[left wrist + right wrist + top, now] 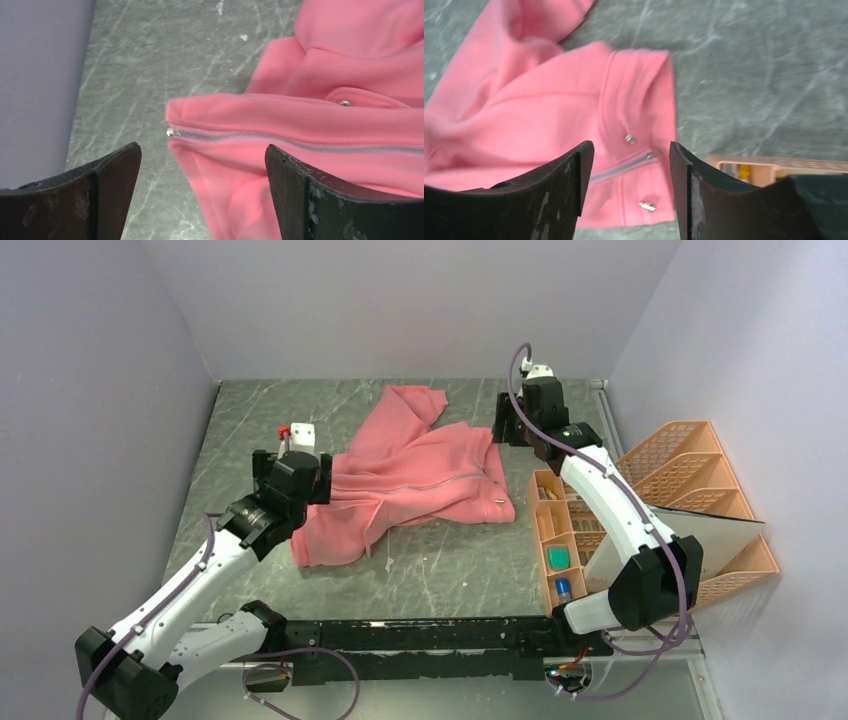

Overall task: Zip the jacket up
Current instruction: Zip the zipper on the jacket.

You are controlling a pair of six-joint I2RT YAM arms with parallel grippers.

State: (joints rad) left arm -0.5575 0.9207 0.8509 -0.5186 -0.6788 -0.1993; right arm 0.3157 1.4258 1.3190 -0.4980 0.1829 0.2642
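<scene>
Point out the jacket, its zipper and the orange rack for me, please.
jacket [405, 455]: top view, on its body fabric.
zipper [250, 136]: left wrist view, on the teeth near its end.
orange rack [675, 445]: top view, on its far mesh panel.

White arms [185, 585], black joints [640, 590], purple cables [512, 380]

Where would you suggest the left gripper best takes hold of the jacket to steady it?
Grip the jacket at the zipper end nearest the open left gripper, coming over the table from the left: that edge lies flat and juts out.
</scene>
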